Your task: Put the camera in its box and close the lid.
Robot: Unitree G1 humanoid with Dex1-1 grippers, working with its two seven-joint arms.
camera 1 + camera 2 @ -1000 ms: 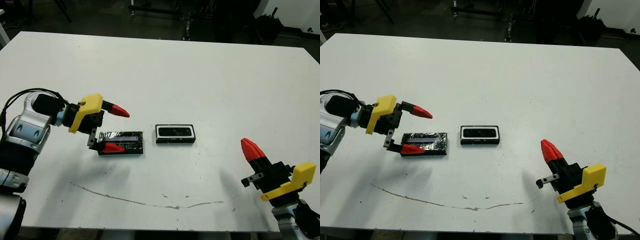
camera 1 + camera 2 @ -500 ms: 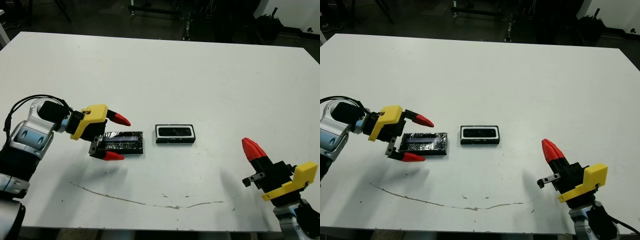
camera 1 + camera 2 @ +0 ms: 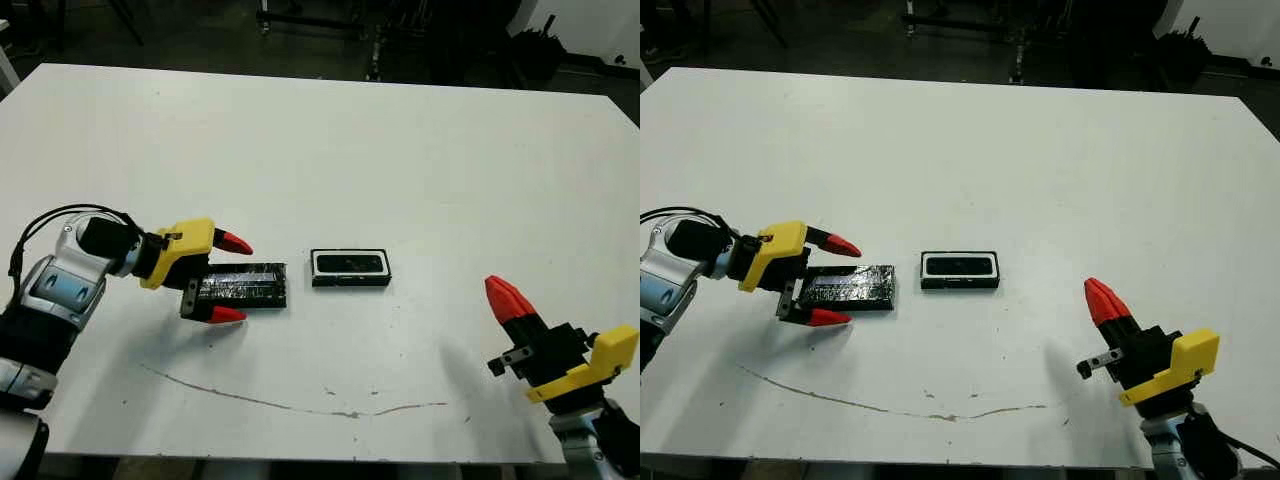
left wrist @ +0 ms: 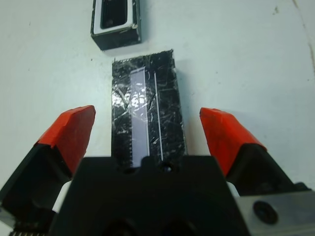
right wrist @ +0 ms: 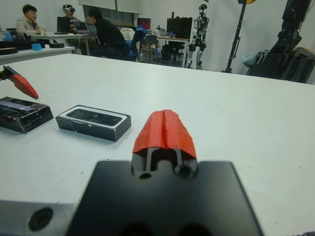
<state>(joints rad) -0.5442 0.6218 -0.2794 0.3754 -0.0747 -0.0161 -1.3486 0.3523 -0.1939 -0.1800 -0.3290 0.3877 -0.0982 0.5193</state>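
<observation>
Left claw (image 3: 224,278) has dropped and rotated since a second ago: one red finger was over the lid (image 3: 243,285), now both straddle its left end, spread wide, not touching it in the wrist view. Reads as pre-grasp on the lid.

Box (image 3: 350,267) sits just right of the lid on the desk (image 3: 400,150), lid not yet on it. Camera (image 3: 349,263) looks already seated in the white lining, probably; the dark insert is too small to confirm.

Right claw (image 3: 1100,300) idle at the near right, fingers pressed together, holding nothing.

Lid's near end is hidden under the left claw body.
</observation>
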